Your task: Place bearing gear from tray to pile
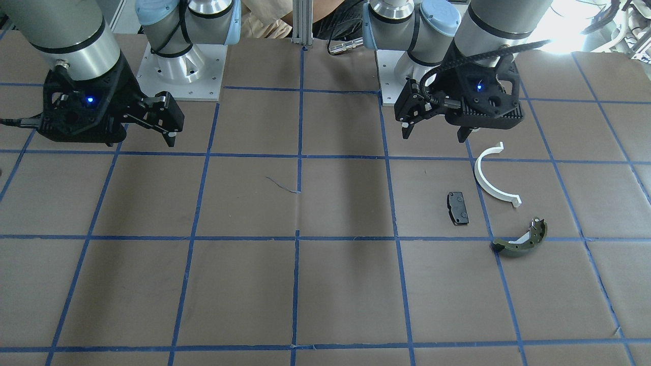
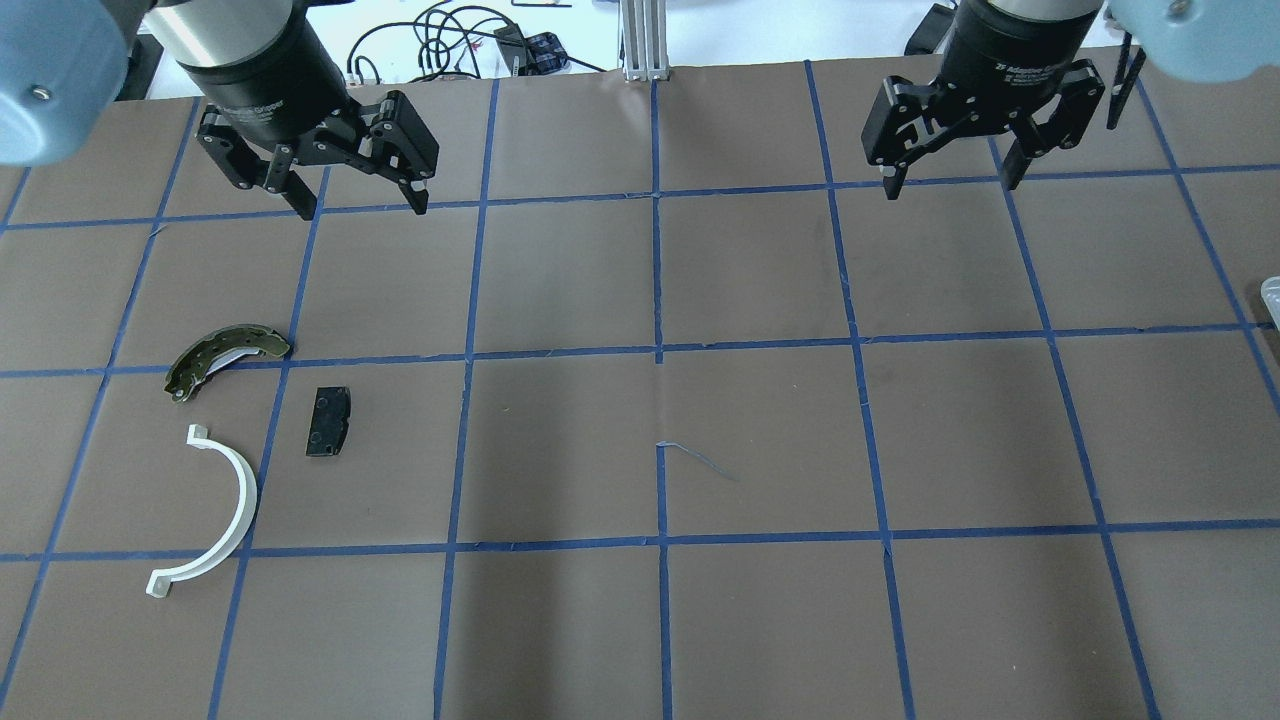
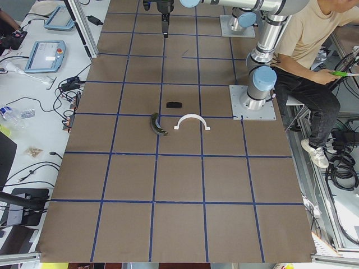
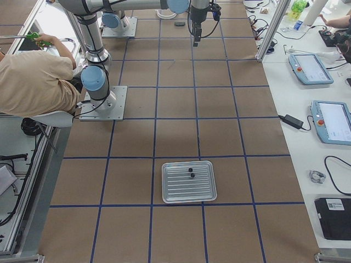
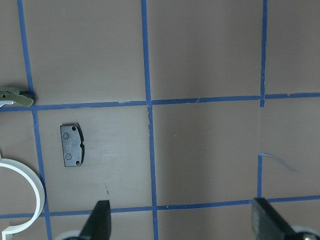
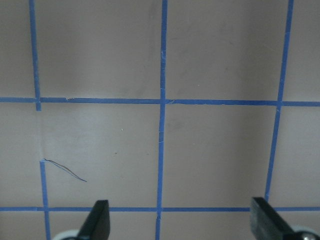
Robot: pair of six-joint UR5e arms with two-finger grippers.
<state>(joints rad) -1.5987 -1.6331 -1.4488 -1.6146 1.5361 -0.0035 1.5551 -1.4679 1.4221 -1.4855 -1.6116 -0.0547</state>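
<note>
The silver tray lies at the table's end on my right side and holds two small dark parts; which one is the bearing gear is too small to tell. The pile lies on my left: a white half-ring arc, a small black pad and an olive-green brake shoe. My left gripper hangs open and empty high over the table. Its wrist view shows the pad and arc. My right gripper hangs open and empty over bare table, far from the tray.
The table is brown paper with a blue tape grid. The arm bases stand at its robot-side edge. A seated person is beside the bases. Teach pendants and cables lie on side benches.
</note>
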